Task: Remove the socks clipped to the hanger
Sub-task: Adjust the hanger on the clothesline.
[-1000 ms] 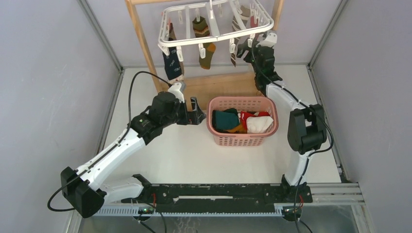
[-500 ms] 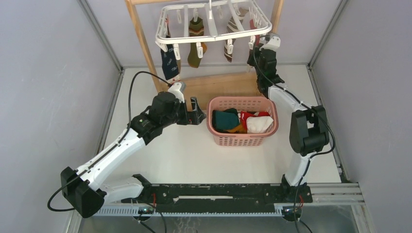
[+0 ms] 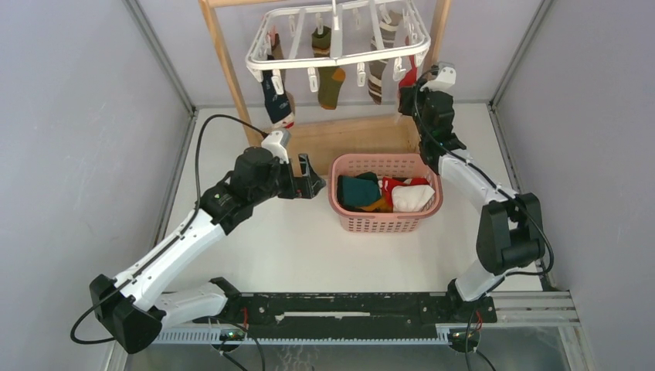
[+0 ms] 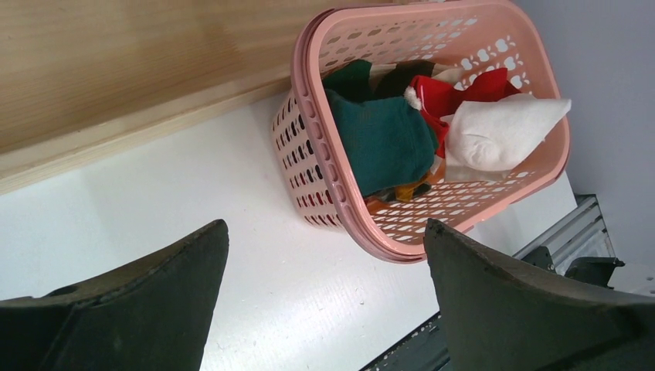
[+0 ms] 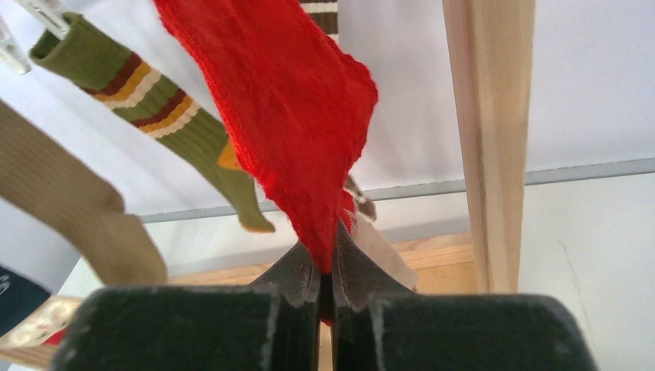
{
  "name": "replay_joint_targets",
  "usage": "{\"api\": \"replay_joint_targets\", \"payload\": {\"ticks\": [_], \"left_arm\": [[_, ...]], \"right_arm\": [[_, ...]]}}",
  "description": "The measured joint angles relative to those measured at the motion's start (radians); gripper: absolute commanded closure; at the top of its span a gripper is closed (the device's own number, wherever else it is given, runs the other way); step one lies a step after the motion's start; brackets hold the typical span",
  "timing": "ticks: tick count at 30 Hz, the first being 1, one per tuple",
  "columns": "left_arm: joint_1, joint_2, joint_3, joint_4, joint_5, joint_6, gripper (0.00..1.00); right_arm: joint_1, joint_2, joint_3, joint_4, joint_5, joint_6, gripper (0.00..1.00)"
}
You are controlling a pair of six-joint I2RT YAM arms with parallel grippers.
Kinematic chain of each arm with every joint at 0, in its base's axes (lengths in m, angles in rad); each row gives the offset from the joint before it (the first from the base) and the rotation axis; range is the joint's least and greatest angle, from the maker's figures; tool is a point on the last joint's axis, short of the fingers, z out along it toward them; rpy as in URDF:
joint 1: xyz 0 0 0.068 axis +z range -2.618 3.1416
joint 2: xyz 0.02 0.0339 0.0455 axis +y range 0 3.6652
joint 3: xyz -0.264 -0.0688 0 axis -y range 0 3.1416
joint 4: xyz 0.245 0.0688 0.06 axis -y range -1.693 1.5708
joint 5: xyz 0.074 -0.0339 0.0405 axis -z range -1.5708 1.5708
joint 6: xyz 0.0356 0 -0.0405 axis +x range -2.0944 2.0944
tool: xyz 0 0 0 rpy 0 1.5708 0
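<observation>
The white hanger [image 3: 340, 56] hangs from the wooden stand with several socks clipped to it: a navy sock [image 3: 276, 97], a brown-and-green striped sock [image 3: 330, 77] and a red sock [image 3: 409, 76]. My right gripper [image 3: 408, 89] is raised to the hanger's right corner and is shut on the lower tip of the red sock [image 5: 278, 116], which is pinched between the fingers of that gripper [image 5: 327, 259]. The green striped sock [image 5: 154, 100] and a tan sock [image 5: 69, 209] hang to the left. My left gripper [image 3: 313, 176] stays open and empty beside the basket, jaws wide [image 4: 324, 226].
A pink basket [image 3: 386, 224] holds a teal sock [image 4: 386, 139], a red sock [image 4: 456, 89] and a white sock [image 4: 502, 131]. The wooden stand's post [image 5: 490, 139] rises just right of my right gripper, and its base board [image 3: 347, 135] lies behind the basket. Grey walls close in both sides.
My right gripper has shut on the red sock's tip and shifted slightly right. The hanger has swung and its socks sway. The left arm has barely moved.
</observation>
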Motion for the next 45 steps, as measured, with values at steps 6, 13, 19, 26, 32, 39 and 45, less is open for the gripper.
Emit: {"api": "replay_joint_targets", "payload": {"ticks": [6,13,19,26,32,39,45], "left_arm": [[0.000,-0.040,0.000,-0.013,-0.008,0.000,0.00],[-0.001,-0.089,0.000,-0.046,-0.041,0.000,0.00],[-0.002,-0.118,0.000,-0.067,-0.061,0.000,0.00],[-0.002,-0.125,0.000,-0.078,-0.064,0.000,0.00],[-0.002,-0.134,0.000,-0.083,-0.064,-0.001,0.00],[-0.002,-0.150,0.000,-0.087,-0.064,-0.002,0.00],[-0.002,-0.156,0.000,-0.089,-0.064,-0.008,0.00]], "right_arm": [[0.004,-0.102,-0.074,0.000,-0.017,-0.005,0.96],[0.034,-0.227,-0.160,0.000,-0.018,-0.022,0.97],[0.061,-0.325,-0.236,-0.002,-0.014,-0.035,0.98],[0.098,-0.452,-0.328,-0.005,0.002,-0.063,0.99],[0.142,-0.550,-0.389,-0.013,0.021,-0.085,0.99],[0.212,-0.645,-0.442,-0.035,0.047,-0.115,1.00],[0.289,-0.693,-0.451,-0.058,0.083,-0.151,1.00]]}}
